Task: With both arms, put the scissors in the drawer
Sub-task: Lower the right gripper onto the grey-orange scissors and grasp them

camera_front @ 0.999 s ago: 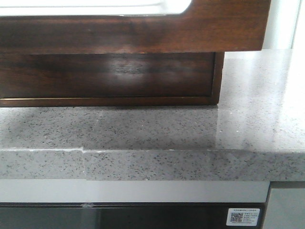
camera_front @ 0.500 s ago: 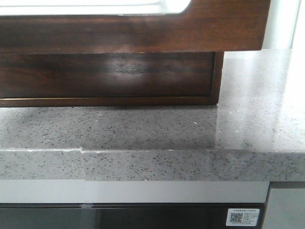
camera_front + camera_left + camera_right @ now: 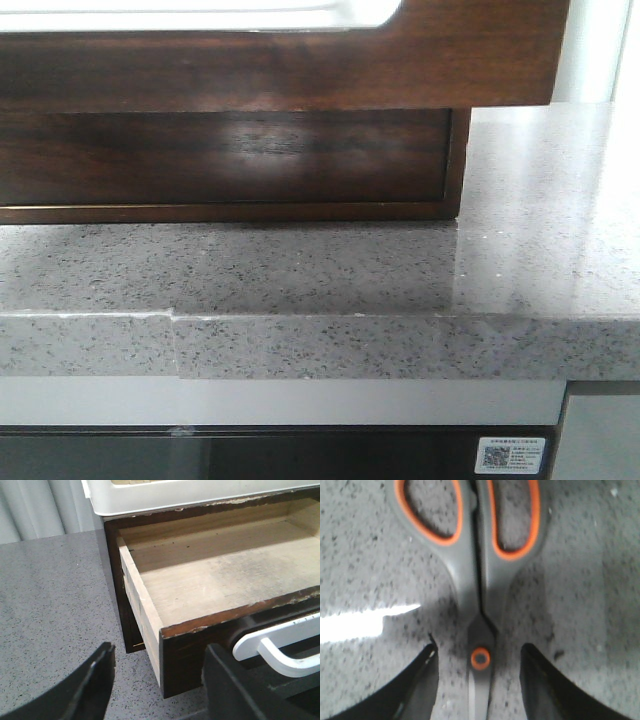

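Observation:
The drawer stands pulled out in the front view, dark-brown glossy wood with a white rounded area along its top edge. In the left wrist view its pale wood inside is empty and a white handle sits on its dark front. My left gripper is open and empty, with its fingers to either side of the drawer's front corner. Grey scissors with orange-lined handles lie shut on the counter. My right gripper is open and straddles their orange pivot without holding them. Neither gripper shows in the front view.
A grey speckled countertop carries the dark wood cabinet that holds the drawer. A white container sits on top of the cabinet. A pale curtain hangs behind. Below the counter is a dark panel with a QR sticker.

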Available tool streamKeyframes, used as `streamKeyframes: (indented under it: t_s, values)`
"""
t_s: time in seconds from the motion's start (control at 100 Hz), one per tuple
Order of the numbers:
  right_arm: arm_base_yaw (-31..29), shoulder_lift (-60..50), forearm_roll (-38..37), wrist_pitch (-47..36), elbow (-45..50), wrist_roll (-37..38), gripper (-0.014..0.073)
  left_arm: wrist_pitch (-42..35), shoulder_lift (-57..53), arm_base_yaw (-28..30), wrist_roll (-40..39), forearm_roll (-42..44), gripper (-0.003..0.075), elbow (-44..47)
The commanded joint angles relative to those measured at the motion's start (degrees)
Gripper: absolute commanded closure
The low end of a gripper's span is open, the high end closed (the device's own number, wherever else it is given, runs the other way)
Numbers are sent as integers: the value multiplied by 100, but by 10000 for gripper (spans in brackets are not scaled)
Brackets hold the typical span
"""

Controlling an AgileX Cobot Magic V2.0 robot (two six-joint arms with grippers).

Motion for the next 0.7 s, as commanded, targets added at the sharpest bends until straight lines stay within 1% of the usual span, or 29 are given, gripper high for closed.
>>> streamKeyframes:
  t_s: [0.0,0.27,0.42,0.46,0.55,0.65,0.69]
  values:
    - [-40,-31,10,11,-340,-113,280,-474,107,-55,-41,-59,354,-130]
    - [-40,448,53,412,-791,-244,280,-474,107,-55,-41,-59,354,-130]
    - [-40,581,264,548,-900,-415,282,-474,107,-55,-41,-59,354,-130]
    - [-40,581,288,537,-900,-425,295,-462,107,-55,-41,-59,354,-130]
    - [-40,581,288,549,-900,-437,389,-422,107,-55,-41,-59,354,-130]
    - [-40,581,288,560,-900,-478,525,-419,107,-55,-41,-59,354,-130]
    - [-40,581,288,572,-900,-478,560,-419,107,-55,-41,-59,354,-130]
